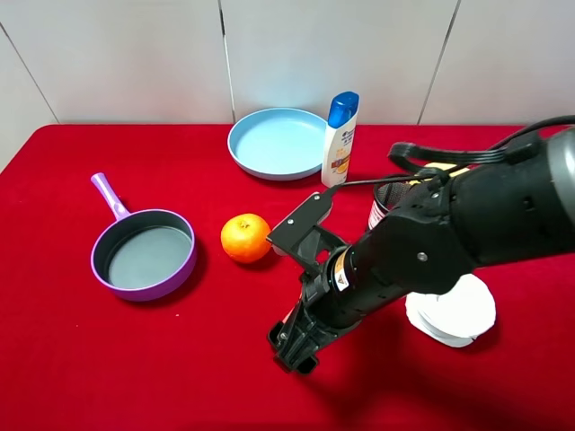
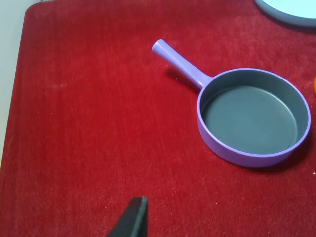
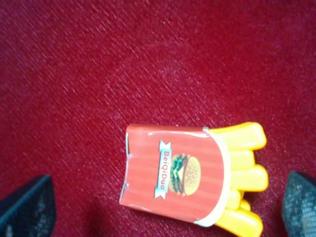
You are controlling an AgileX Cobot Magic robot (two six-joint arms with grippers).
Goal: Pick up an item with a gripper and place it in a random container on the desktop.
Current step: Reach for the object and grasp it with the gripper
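The item, a red toy fries carton (image 3: 170,175) with a burger logo and yellow fries, lies flat on the red cloth. My right gripper (image 3: 164,207) hangs open right over it, one dark finger (image 3: 27,207) on each side, apart from the carton. From the exterior high camera that gripper (image 1: 295,346) is low at the front centre and covers the item. The purple pan (image 1: 184,269), the container, sits empty at the left. The left wrist view shows the pan (image 2: 237,153) and a single black fingertip (image 2: 133,219) of my left gripper.
An orange (image 1: 245,237) lies between the pan and my right arm. A light blue plate (image 1: 274,144) and a shampoo bottle (image 1: 340,139) stand at the back. A black mesh cup (image 1: 388,202) and a white round object (image 1: 454,314) sit partly behind the arm.
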